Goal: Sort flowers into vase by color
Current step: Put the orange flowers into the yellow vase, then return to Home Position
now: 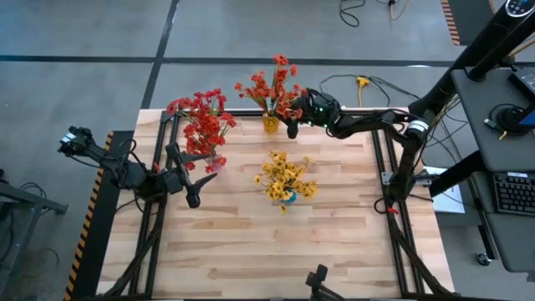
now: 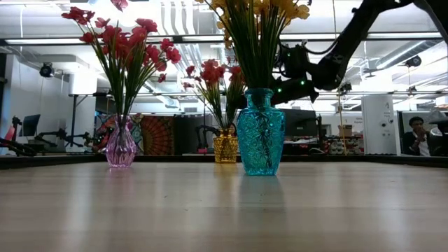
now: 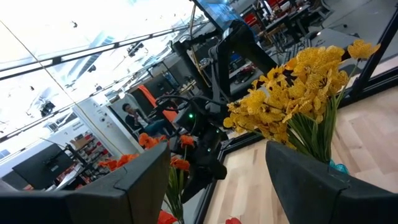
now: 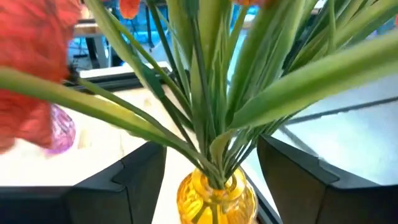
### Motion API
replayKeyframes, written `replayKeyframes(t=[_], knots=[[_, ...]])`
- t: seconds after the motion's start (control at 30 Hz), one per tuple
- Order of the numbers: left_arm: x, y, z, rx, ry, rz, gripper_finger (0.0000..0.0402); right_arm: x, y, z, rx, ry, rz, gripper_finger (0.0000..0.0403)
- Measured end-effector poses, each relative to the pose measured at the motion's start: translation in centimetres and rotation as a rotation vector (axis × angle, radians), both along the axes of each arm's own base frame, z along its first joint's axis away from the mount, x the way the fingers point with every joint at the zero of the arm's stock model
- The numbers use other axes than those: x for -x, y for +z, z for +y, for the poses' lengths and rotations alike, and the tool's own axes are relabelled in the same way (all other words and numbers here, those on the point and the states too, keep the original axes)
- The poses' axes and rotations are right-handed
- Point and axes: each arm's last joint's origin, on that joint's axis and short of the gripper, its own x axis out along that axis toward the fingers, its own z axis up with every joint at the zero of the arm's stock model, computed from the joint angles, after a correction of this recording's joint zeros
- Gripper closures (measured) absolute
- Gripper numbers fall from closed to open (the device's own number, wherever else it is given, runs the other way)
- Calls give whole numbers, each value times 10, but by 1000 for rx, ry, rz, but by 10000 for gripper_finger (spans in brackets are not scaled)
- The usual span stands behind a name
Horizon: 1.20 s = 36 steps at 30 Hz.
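Three vases of sorted flowers on a wooden surface (image 1: 251, 242), with both robot hands close by.

Orange-red flowers (image 1: 269, 86) fill a yellow vase (image 4: 216, 198) at the far edge; the right hand (image 4: 211, 180) straddles the stems above it, fingers apart. Red flowers (image 1: 203, 119) stand in a pink vase (image 2: 120, 146), yellow flowers (image 1: 284, 174) in a teal vase (image 2: 260, 141). The left hand (image 1: 194, 199) hangs open beside the pink vase.

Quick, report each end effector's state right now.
Left end effector: open, holding nothing, beside the pink vase.
Right end effector: open, fingers either side of the orange-red flowers' stems above the yellow vase, not gripping.
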Motion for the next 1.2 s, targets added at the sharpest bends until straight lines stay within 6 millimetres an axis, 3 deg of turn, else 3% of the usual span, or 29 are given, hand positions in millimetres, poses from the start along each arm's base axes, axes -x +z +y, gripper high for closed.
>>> replayKeyframes(t=[0.73,0.9,1.2], knots=[[0,1,0,12,-4,-16,155,30,38,23,-204,-30,185,156],[-1,10,-1,94,-11,-118,155,43,45,33,-273,-34,267,153],[-22,22,-22,133,-323,-120,155,79,73,62,-344,-40,323,151]])
